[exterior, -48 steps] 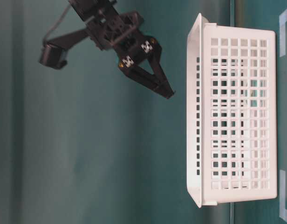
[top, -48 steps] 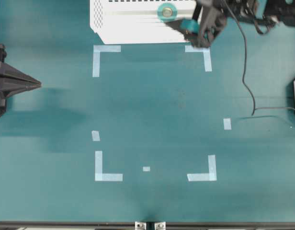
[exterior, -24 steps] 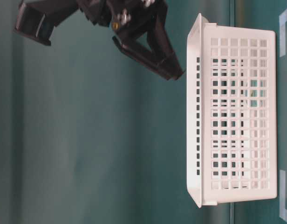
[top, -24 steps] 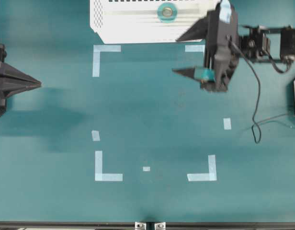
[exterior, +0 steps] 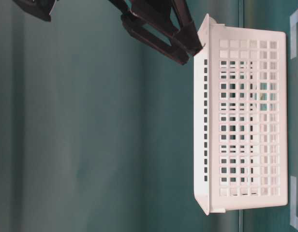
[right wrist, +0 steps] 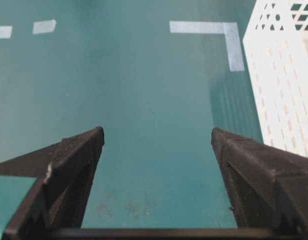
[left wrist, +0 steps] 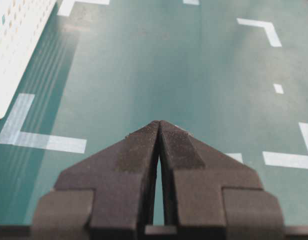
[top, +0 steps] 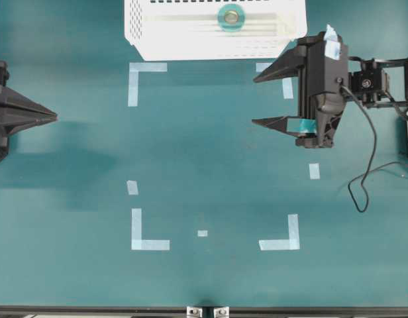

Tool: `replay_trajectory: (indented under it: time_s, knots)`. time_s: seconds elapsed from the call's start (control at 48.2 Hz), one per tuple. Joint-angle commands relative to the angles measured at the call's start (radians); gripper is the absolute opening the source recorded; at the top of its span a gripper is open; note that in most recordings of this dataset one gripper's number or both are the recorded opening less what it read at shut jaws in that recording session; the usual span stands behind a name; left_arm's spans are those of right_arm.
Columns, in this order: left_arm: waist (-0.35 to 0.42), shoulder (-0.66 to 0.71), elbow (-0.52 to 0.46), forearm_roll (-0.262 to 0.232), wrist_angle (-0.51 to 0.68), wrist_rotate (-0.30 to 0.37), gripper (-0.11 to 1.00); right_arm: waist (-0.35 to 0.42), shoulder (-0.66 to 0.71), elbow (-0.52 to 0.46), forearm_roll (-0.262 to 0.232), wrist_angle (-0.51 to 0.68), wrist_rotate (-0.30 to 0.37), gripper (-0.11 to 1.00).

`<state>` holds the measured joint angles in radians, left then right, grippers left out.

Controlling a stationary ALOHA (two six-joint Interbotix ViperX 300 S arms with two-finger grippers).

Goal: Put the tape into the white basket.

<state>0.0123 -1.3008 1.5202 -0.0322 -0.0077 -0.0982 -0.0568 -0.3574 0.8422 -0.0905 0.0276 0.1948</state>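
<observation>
The tape (top: 231, 17) lies flat on the slatted floor of the white basket (top: 151, 40) at the far edge of the table, roughly mid-length in the tub, and nothing is touching it. The right gripper (top: 255, 101) hangs above the open mat just in front of the basket's right end, fingers spread wide with only green mat showing between them, so it carries nothing. Over on the other side the left gripper (top: 53, 117) sits well apart from all this, its two fingers pressed tip to tip and empty. By the look of it, the drop is done and this is the retreat step: the roll is where the task wants it. What remains, I'd judge, is simply for the right arm to pull clear toward its own side without clipping the basket's near wall, which stands just beside its upper finger (top: 273, 71), or snagging the loose cable (top: 363, 165) trailing behind it.
</observation>
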Motion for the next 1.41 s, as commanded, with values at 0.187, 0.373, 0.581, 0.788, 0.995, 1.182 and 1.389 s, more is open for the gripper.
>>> replay_trajectory:
  time_s: [0.187,0.373,0.581,0.788,0.995,1.182,1.389]
  knots:
    - [0.003,0.008,-0.012,0.002,-0.005,0.000,-0.10,0.002,-0.095,0.043,-0.002,-0.012,-0.002,0.91]
    - [0.003,0.008,-0.012,0.002,-0.005,0.000,-0.10,0.002,-0.183,0.109,0.000,-0.014,-0.002,0.91]
    - [0.003,0.008,-0.012,0.002,-0.005,0.000,-0.10,0.002,-0.322,0.193,-0.002,-0.014,-0.002,0.91]
    - [0.003,0.008,-0.012,0.002,-0.005,0.000,-0.10,0.002,-0.486,0.284,-0.002,-0.014,-0.002,0.91]
    - [0.005,0.008,-0.011,0.002,-0.005,0.000,-0.10,0.002,-0.660,0.380,-0.002,-0.005,-0.002,0.91]
    - [0.006,0.008,-0.009,0.002,-0.005,0.000,-0.10,0.002,-0.787,0.443,-0.002,0.026,0.003,0.91]
    - [0.006,0.008,-0.002,0.002,0.008,0.000,-0.10,0.003,-0.857,0.492,-0.002,0.074,0.003,0.91]
